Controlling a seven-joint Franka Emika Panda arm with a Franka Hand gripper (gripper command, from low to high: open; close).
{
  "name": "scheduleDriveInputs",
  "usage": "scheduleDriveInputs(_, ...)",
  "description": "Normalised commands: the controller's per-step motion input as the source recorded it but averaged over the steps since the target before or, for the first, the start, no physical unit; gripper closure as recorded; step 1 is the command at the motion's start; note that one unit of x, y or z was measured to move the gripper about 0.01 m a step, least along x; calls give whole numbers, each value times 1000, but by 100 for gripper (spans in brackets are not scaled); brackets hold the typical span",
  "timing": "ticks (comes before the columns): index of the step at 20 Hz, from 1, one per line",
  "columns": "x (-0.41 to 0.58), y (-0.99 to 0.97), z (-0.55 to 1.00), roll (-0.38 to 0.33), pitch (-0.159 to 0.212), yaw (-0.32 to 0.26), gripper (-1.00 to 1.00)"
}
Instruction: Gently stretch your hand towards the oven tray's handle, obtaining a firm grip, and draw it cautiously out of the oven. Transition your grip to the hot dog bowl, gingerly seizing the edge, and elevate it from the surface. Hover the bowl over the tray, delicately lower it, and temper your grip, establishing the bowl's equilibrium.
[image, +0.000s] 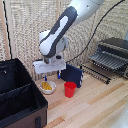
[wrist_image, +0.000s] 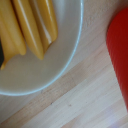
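Robot gripper poised low over small round white bowl of yellow-orange food, fingers spread wide, red plastic cup just beside, blue upright box behind, big black case alongside, dark wire oven tray drawn out of grey toaster oven well apart.

The exterior view looks from in front of the table, slightly above, taking in the arm and oven. The wrist view looks straight down, very close, just below the jaws. Both share the bowl and red cup.
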Motion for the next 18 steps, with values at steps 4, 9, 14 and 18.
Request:
scheduleDriveInputs(4,-178,-234,69,-36,0,138,-100)
scheduleDriveInputs(9,-167,-306,-13,-43,0,162,-100)
scheduleDriveInputs(14,-114,-311,-158,-69,-7,168,-100)
scheduleDriveInputs(18,-45,-245,-279,-86,-46,157,-100)
